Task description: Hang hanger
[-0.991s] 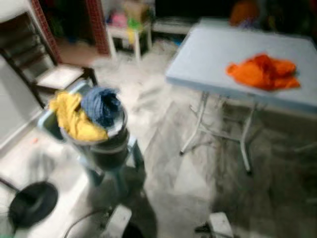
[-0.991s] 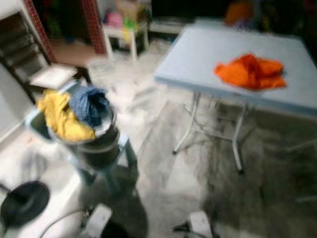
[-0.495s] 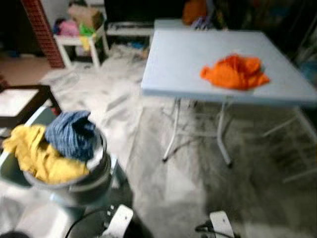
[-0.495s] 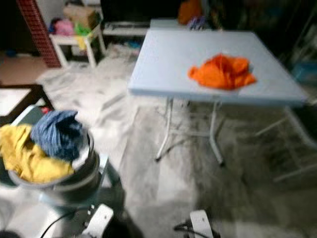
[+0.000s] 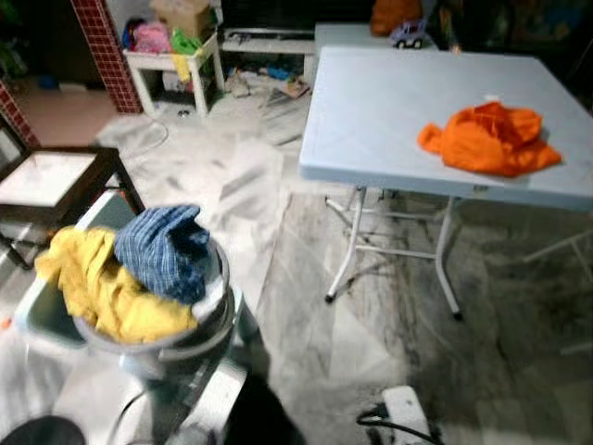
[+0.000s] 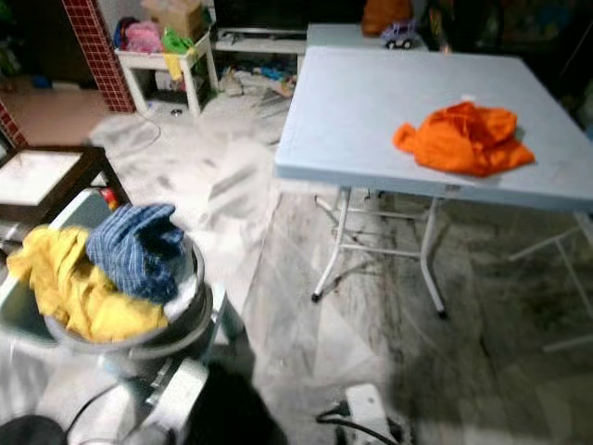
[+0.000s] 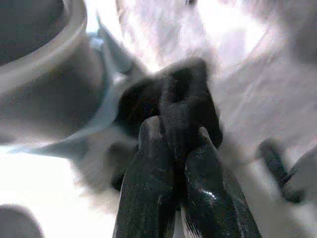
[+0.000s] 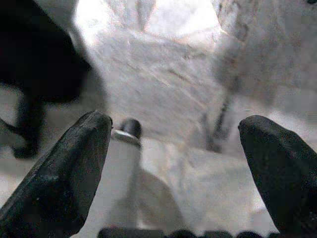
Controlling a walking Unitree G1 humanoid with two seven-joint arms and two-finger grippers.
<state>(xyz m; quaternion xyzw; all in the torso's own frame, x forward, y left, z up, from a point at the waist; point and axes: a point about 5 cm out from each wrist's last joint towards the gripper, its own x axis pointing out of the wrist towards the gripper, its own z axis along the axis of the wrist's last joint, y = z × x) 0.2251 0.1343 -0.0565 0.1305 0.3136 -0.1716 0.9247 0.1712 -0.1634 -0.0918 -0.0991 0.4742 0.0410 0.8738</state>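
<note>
In the left wrist view my left gripper [image 7: 176, 148] is shut, its two black fingers [image 7: 146, 183] pinching a black, blurred object [image 7: 183, 94] that I cannot identify. It hangs beside a grey round tub [image 7: 44, 74], over pale floor. My right gripper [image 8: 173, 163] stands wide open above the marble floor, with nothing between its fingers [image 8: 64, 173]. A silver part of my left arm [image 5: 211, 406] shows at the bottom of the left eye view.
A light blue folding table [image 5: 389, 111] carries an orange garment [image 5: 489, 137]. The grey tub [image 5: 157, 338] at front left holds yellow cloth [image 5: 102, 287] and blue cloth [image 5: 167, 250]. A dark chair [image 5: 56, 181] stands left and a white side table [image 5: 171, 60] at the back.
The whole picture has shifted and sharpened, so the camera has swung; the table, the orange garment and the tub of clothes keep their places relative to each other.
</note>
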